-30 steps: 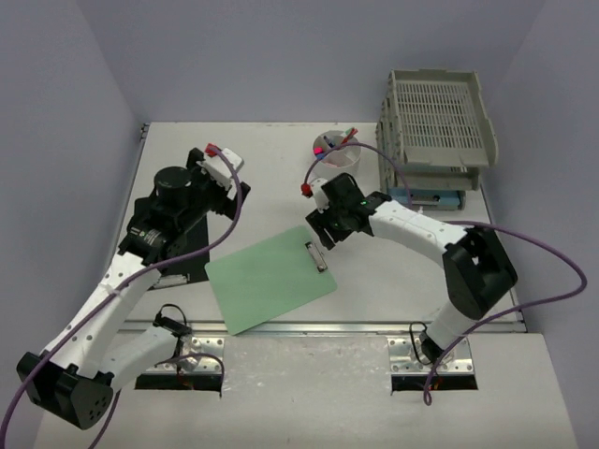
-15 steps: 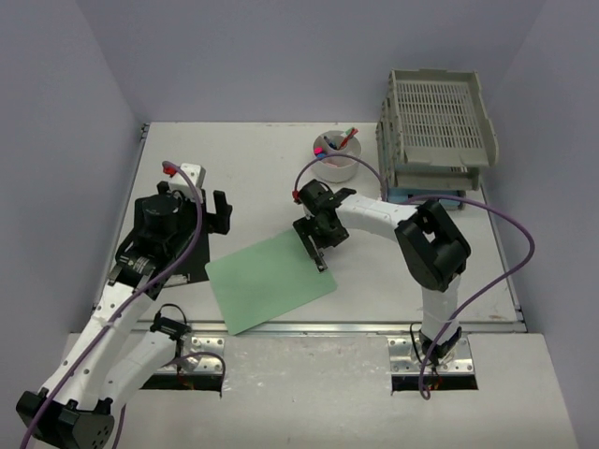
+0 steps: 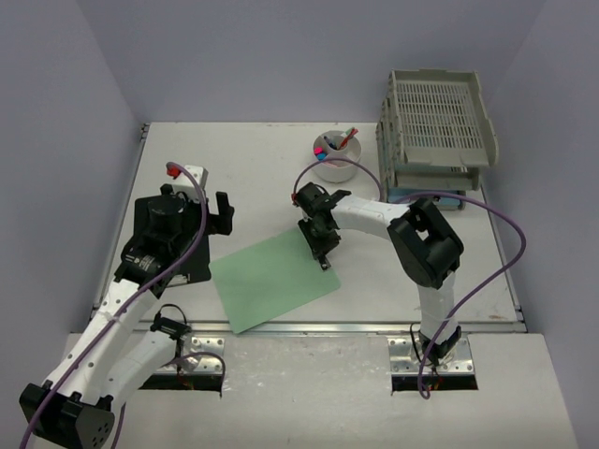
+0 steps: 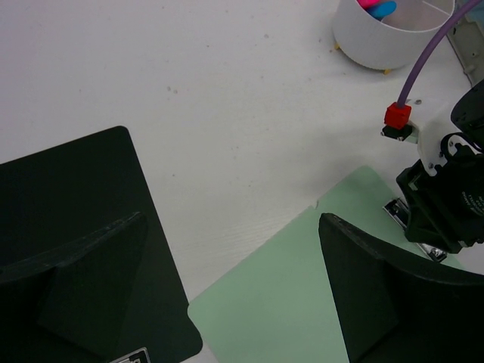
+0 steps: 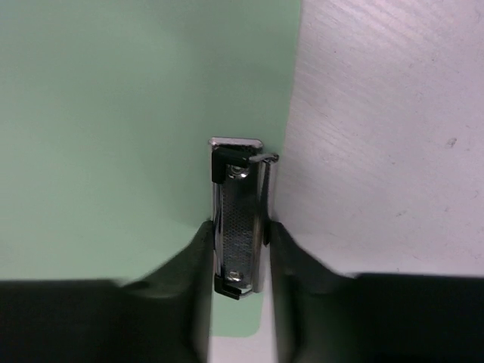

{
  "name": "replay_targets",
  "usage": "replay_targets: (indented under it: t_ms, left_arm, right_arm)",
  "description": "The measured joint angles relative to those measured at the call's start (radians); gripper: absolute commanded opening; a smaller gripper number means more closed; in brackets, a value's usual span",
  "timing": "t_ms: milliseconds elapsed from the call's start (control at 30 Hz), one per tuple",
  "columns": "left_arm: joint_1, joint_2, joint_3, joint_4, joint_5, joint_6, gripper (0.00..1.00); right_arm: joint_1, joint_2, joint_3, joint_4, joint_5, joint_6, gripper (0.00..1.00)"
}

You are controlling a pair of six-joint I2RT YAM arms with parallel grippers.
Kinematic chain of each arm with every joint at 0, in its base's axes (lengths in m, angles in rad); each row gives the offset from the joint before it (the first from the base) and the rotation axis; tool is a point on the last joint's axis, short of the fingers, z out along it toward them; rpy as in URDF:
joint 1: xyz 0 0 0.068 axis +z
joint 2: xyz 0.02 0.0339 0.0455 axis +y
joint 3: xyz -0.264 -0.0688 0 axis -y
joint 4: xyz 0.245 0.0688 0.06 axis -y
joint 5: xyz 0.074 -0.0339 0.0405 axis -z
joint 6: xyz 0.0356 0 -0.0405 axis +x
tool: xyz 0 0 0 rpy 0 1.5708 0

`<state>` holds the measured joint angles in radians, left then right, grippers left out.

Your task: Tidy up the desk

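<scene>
The white desk [image 3: 262,159] holds a green clipboard [image 3: 271,281], lying flat at front centre with its metal clip [image 3: 323,254] on the right edge. My right gripper [image 3: 319,239] is low over that edge. In the right wrist view its fingers press both sides of the clip [image 5: 238,219], so my right gripper [image 5: 238,238] is shut on it. My left gripper [image 3: 223,213] is open and empty, hovering over the clipboard's [image 4: 302,302] left corner and a black flat pad [image 4: 68,197]. In its wrist view the left gripper [image 4: 233,219] has wide-spread jaws.
A white cup of pens [image 3: 335,157] stands behind the right gripper. Grey stacked slotted trays [image 3: 438,122] stand at the back right, with a blue item [image 3: 426,198] under them. The black pad [image 3: 192,271] lies left of the clipboard. Lilac walls enclose the desk.
My right gripper has come down onto the clipboard's clip and shut on it. My left arm has turned and drawn back to the left. The clipboard has barely moved.
</scene>
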<state>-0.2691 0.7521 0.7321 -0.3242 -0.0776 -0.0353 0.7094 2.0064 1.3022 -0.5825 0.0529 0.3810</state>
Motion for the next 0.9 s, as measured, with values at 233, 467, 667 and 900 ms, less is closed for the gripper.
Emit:
replay_targets:
  t_ms: [233, 467, 667, 900]
  left_arm:
    - [0.000, 0.019, -0.001, 0.015, -0.015, 0.000, 0.96]
    - [0.000, 0.037, -0.001, 0.028, -0.019, -0.007, 0.96]
    - [0.000, 0.073, -0.001, 0.034, -0.022, -0.030, 0.96]
    - [0.000, 0.111, 0.017, 0.030, -0.028, -0.059, 0.97]
  right_arm:
    - [-0.019, -0.025, -0.035, 0.010, -0.006, 0.066, 0.00]
    - [-0.132, -0.124, -0.171, -0.026, -0.064, 0.162, 0.00]
    - [-0.206, -0.260, -0.337, -0.088, -0.104, 0.276, 0.00]
    - [-0.248, -0.330, -0.442, -0.155, -0.151, 0.458, 0.00]
